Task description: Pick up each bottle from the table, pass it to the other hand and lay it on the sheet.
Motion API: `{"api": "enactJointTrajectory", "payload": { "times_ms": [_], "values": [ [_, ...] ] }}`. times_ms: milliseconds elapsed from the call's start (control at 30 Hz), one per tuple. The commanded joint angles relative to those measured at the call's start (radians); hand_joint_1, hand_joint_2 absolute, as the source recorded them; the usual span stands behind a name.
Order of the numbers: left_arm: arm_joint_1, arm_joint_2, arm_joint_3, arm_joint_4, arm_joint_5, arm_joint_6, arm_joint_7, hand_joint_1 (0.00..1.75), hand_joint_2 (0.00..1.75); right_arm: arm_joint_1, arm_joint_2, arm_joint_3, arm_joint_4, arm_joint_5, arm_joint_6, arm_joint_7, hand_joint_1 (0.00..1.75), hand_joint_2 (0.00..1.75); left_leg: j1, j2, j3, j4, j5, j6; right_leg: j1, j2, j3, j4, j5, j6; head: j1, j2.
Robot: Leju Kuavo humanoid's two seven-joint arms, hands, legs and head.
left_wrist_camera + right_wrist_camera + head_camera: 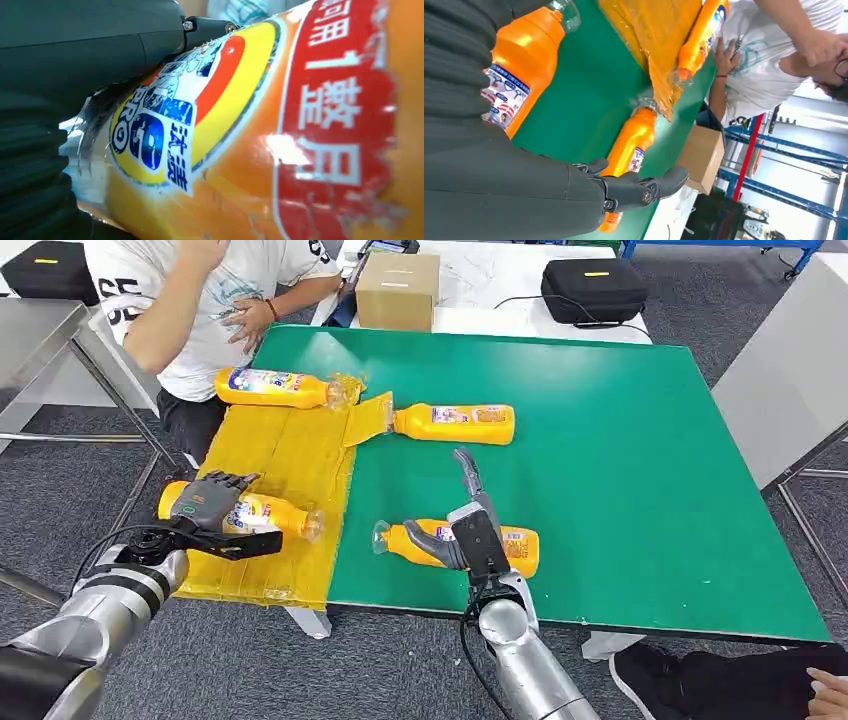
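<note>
We see a green table point(620, 440) with a yellow sheet point(285, 465) draped over its 9 o'clock edge. A person in a white shirt point(215, 300) stands at 11 o'clock, right behind the sheet's far end. A cardboard box point(397, 290) sits at 12 o'clock on the white table behind, a black case point(594, 288) at 1 o'clock.

Four orange bottles:
- far bottle point(275, 387) lies on the sheet's far end, cap toward 3 o'clock, close to the person.
- middle bottle point(455, 423) lies on the green surface, neck end touching the sheet's lifted corner.
- near bottle point(500, 545) lies on the green at 6 o'clock, cap pointing to 9 o'clock.
- fourth bottle point(265, 515) sits at the sheet's near end, cap pointing to 3 o'clock.

Left hand point(205, 502) lies open on the fourth bottle's base end, fingers stretched out flat over the top, so it is not grasping it. In the left wrist view the label point(210, 115) is pressed right against the hand.

Right hand point(470, 530) is over the near bottle, thumb lying across its neck side, one finger extended straight toward 12 o'clock. Fingers spread, not closed around it. In the right wrist view the fingers point(639, 190) stick out in free air, so we call it released.
</note>
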Motion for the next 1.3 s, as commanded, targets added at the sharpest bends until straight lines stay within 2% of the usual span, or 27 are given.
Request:
{"api": "enactJointTrajectory", "payload": {
  "times_ms": [33, 267, 400, 533, 633, 933, 1100, 1300],
  "values": [
    [0.03, -0.017, -0.026, 0.063, 0.011, -0.013, -0.017, 0.0, 1.75, -0.044, -0.015, 0.006, 0.068, -0.001, 0.008, -0.003, 0.0, 1.75, 0.0, 0.002, 0.005, -0.002, -0.001, 0.0, 0.0, 0.002, 0.004, -0.002, -0.001, -0.001, 0.0, 0.0],
    [0.033, -0.016, -0.025, 0.056, 0.012, 0.0, -0.042, 0.0, 1.75, -0.044, -0.015, 0.005, 0.067, -0.001, 0.011, -0.002, 0.0, 1.75, 0.0, 0.002, 0.004, -0.002, -0.001, 0.0, 0.0, 0.002, 0.004, -0.002, -0.001, -0.001, 0.0, 0.0],
    [0.045, -0.027, 0.032, 0.035, 0.077, 0.035, -0.143, 0.0, 1.75, -0.043, -0.017, -0.002, 0.072, 0.0, 0.023, 0.0, 0.0, 1.75, -0.001, 0.001, 0.004, -0.002, -0.001, 0.0, -0.001, 0.001, 0.004, -0.001, -0.001, -0.001, 0.0, 0.0],
    [0.083, -0.062, 0.153, -0.011, 0.228, 0.038, -0.262, 0.0, 1.75, -0.039, -0.019, -0.009, 0.085, 0.006, 0.02, 0.008, 0.0, 1.75, -0.001, 0.0, 0.004, -0.002, -0.001, 0.0, -0.001, 0.0, 0.004, -0.002, -0.001, 0.0, 0.0, 0.0],
    [0.11, -0.063, 0.178, -0.046, 0.27, 0.048, -0.314, 0.0, 1.75, -0.039, -0.022, -0.012, 0.101, 0.009, 0.025, 0.01, 0.0, 1.75, -0.001, -0.001, 0.003, -0.002, -0.001, 0.0, -0.001, 0.0, 0.003, -0.001, -0.001, 0.0, 0.0, 0.0],
    [0.111, -0.04, 0.159, -0.044, 0.247, 0.075, -0.308, 0.0, 1.75, -0.047, -0.024, -0.015, 0.113, 0.009, 0.036, 0.008, 0.0, 1.75, -0.001, 0.0, -0.001, -0.001, 0.0, 0.0, -0.001, 0.0, -0.001, -0.001, -0.001, -0.001, 0.0, 0.0],
    [0.103, -0.014, 0.106, -0.025, 0.179, 0.116, -0.267, 0.0, 1.75, -0.057, -0.023, -0.017, 0.121, 0.012, 0.048, 0.004, 0.0, 1.75, 0.0, 0.001, 0.0, 0.0, -0.001, 0.0, 0.0, 0.002, 0.0, -0.001, -0.001, -0.001, 0.0, 0.0],
    [0.103, -0.014, 0.103, -0.021, 0.176, 0.124, -0.263, 0.0, 1.75, -0.061, -0.022, -0.013, 0.122, 0.02, 0.047, 0.006, 0.0, 1.75, 0.0, 0.001, 0.001, 0.0, -0.001, 0.0, 0.0, 0.002, 0.0, -0.001, -0.001, -0.001, 0.0, 0.0]
  ]
}}
